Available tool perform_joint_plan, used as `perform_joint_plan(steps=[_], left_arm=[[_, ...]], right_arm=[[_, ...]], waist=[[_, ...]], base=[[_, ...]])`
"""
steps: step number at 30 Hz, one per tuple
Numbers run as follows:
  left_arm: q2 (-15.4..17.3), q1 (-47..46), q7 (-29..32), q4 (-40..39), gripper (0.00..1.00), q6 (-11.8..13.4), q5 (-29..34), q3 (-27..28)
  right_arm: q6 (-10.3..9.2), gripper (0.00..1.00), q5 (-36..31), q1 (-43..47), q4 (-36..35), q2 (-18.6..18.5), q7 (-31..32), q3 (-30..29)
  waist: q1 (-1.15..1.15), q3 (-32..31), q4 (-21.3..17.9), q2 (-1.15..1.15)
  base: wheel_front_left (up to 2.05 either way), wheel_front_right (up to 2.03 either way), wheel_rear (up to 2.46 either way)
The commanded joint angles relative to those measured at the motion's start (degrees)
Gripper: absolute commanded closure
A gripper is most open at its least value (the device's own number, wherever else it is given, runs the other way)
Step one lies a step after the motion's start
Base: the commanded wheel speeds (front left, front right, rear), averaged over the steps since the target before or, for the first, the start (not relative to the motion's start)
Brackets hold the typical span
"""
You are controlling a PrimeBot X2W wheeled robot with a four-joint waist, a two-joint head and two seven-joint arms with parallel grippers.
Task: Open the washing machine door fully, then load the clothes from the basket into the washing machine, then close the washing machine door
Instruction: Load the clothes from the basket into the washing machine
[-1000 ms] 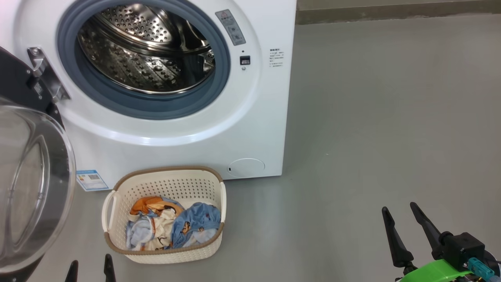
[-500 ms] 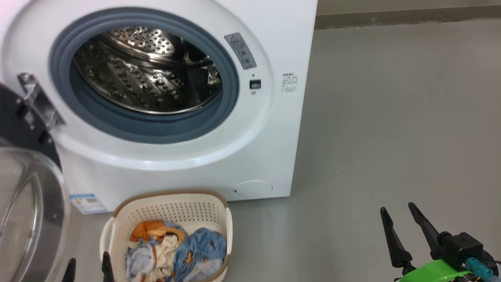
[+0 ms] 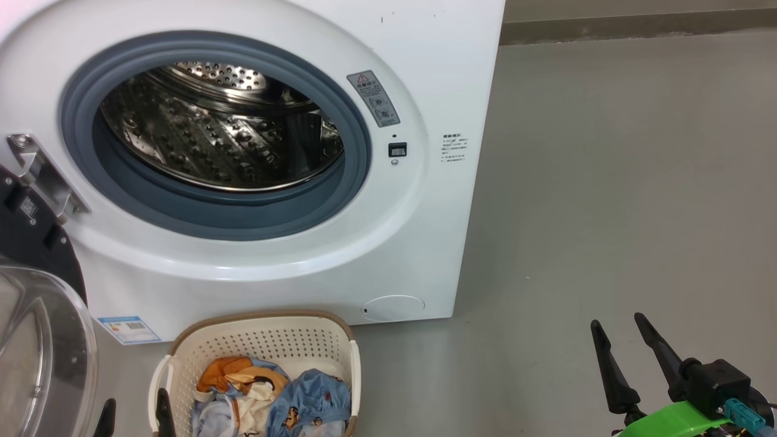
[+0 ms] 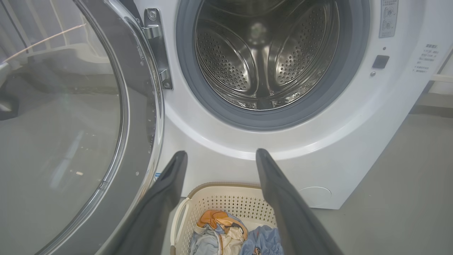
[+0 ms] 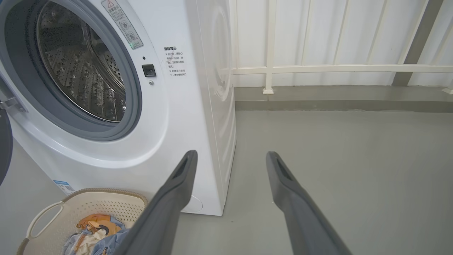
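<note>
The white washing machine (image 3: 388, 255) stands open, its steel drum (image 3: 218, 133) empty. Its door (image 3: 36, 346) is swung out to the left, glass bowl (image 4: 60, 134) facing me. On the floor before the machine sits the cream basket (image 3: 261, 340) holding the clothes (image 3: 273, 400), light blue, cream and orange. My left gripper (image 3: 136, 403) is open at the bottom edge, just left of the basket, nothing between its fingers (image 4: 170, 184). Far right of the basket, my right gripper (image 3: 619, 325) hangs open over bare floor, also empty.
Grey floor (image 3: 607, 182) stretches to the right of the machine. A white railing (image 5: 318, 67) and a low kerb close it off behind. A blue label sticker (image 3: 127, 328) and a round hatch (image 3: 393, 306) sit low on the machine's front.
The whole head view has shifted: machine and basket sit lower and closer in it, so the camera moved. Both grippers keep their places in the picture and stay open.
</note>
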Motion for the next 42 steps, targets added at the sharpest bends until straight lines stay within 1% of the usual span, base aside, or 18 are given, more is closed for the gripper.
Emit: perform_joint_plan(steps=[1,23,33,39,42], left_arm=[[0.6,-2.6,-0.4,-1.3,0.00,0.1,-0.3,1.8],[0.6,-3.4,-0.4,-0.7,0.00,-0.8,-0.1,1.2],[0.6,-4.7,-0.4,0.0,0.00,-1.4,-1.5,0.2],[0.6,-5.8,-0.4,0.3,0.00,-1.9,-1.3,0.1],[0.6,-6.4,-0.4,0.3,0.00,-1.9,-2.7,0.1]], right_arm=[[0.09,0.00,0.3,-1.3,-1.2,-0.7,-0.7,1.1],[0.09,0.00,0.4,-1.8,-1.1,-0.7,-0.7,0.8],[0.09,0.00,0.3,-2.2,-2.0,-0.6,-0.7,0.5],[0.09,0.00,0.3,-2.5,-1.8,-0.4,-0.7,0.6],[0.09,0.00,0.4,-2.7,-1.6,-0.3,-0.7,0.7]], waist=[[0.00,0.1,0.1,0.00],[0.00,1.8,0.3,0.00],[0.00,3.9,0.3,0.00],[0.00,5.5,0.2,0.00],[0.00,6.5,0.0,0.00]], base=[[0.00,0.00,0.00],[0.00,0.00,0.00],[0.00,0.00,0.00],[0.00,0.00,0.00],[0.00,0.00,0.00]])
